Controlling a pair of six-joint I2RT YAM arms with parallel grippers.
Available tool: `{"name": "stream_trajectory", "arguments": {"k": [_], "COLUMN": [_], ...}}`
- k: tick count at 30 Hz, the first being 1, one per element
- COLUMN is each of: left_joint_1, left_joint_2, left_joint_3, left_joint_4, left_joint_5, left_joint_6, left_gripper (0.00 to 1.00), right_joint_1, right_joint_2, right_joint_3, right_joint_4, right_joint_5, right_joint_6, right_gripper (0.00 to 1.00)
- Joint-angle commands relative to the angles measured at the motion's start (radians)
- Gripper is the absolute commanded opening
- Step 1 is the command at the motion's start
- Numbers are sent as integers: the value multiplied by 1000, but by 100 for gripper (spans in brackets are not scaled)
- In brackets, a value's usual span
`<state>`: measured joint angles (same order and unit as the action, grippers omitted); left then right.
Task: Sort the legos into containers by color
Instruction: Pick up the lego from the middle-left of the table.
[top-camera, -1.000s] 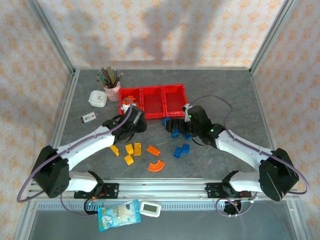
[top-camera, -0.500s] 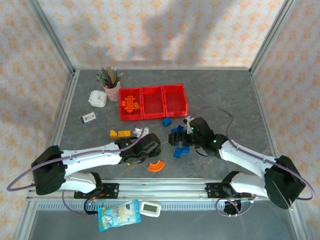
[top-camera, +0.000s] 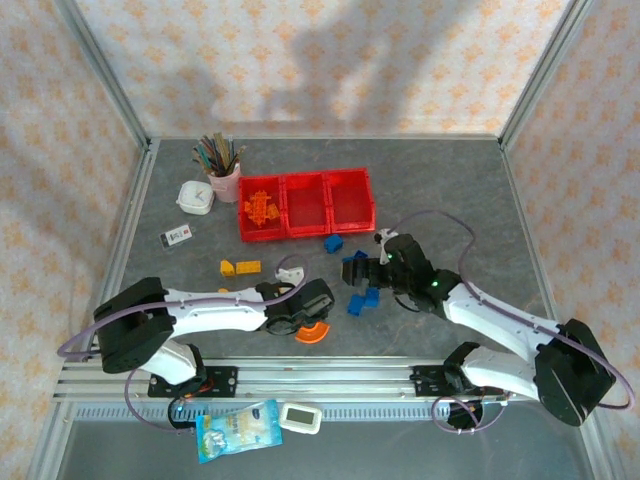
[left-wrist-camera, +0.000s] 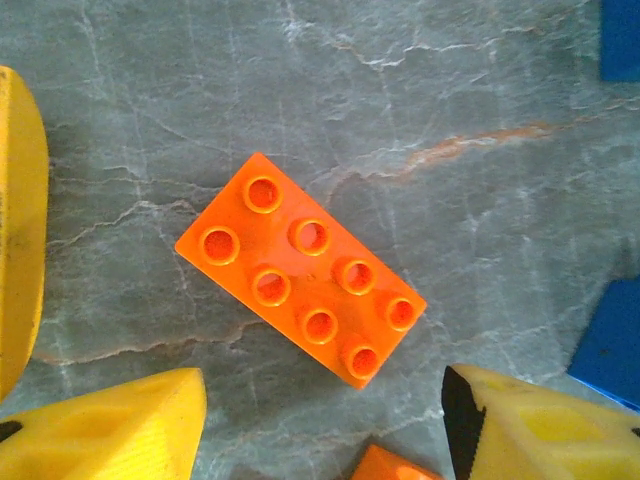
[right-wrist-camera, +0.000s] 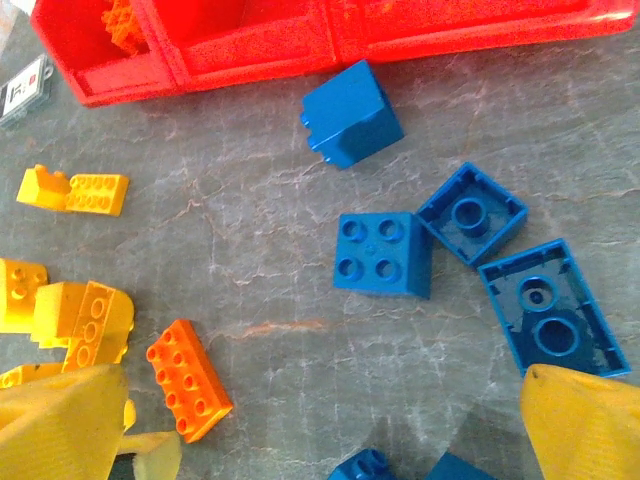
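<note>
An orange two-by-four brick (left-wrist-camera: 305, 280) lies flat on the table, just ahead of my open left gripper (left-wrist-camera: 325, 435), whose yellow fingers (left-wrist-camera: 110, 430) stand to either side of its near end. From above, the left gripper (top-camera: 305, 300) hovers just behind an orange arch piece (top-camera: 313, 332). My right gripper (right-wrist-camera: 320, 445) is open and empty over a cluster of blue bricks (right-wrist-camera: 385, 255); one more blue brick (right-wrist-camera: 350, 112) sits by the red bins (right-wrist-camera: 250, 45). The left bin holds orange pieces (top-camera: 258, 207). Yellow bricks (top-camera: 240, 267) lie left of centre.
A pink cup of pencils (top-camera: 222, 172) and a small white box (top-camera: 195, 197) stand left of the bins (top-camera: 345, 205), with a small card (top-camera: 176, 236) nearer. More yellow bricks (right-wrist-camera: 85, 320) lie beside the orange brick (right-wrist-camera: 188, 380).
My left gripper has come away from the left bin and down to the front centre, over the orange brick. My right gripper has drawn back a little towards the near side, over the blue bricks.
</note>
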<state>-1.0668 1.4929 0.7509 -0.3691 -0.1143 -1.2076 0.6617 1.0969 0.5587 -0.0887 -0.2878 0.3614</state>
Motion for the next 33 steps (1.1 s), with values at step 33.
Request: {"name": "stream_trajectory", "arguments": {"k": [33], "left_joint_1": [53], "left_joint_2": [272], "left_joint_3": [208], "left_joint_4": [-70], "left_joint_5": [-142], "left_joint_6": [167], "left_gripper": [55], "right_joint_1": [-86], "right_joint_2": [-42], "right_joint_3": [-28], "right_joint_4": [30], "right_joint_5": [-15], "right_joint_6": [-4], "right_gripper": [100]}}
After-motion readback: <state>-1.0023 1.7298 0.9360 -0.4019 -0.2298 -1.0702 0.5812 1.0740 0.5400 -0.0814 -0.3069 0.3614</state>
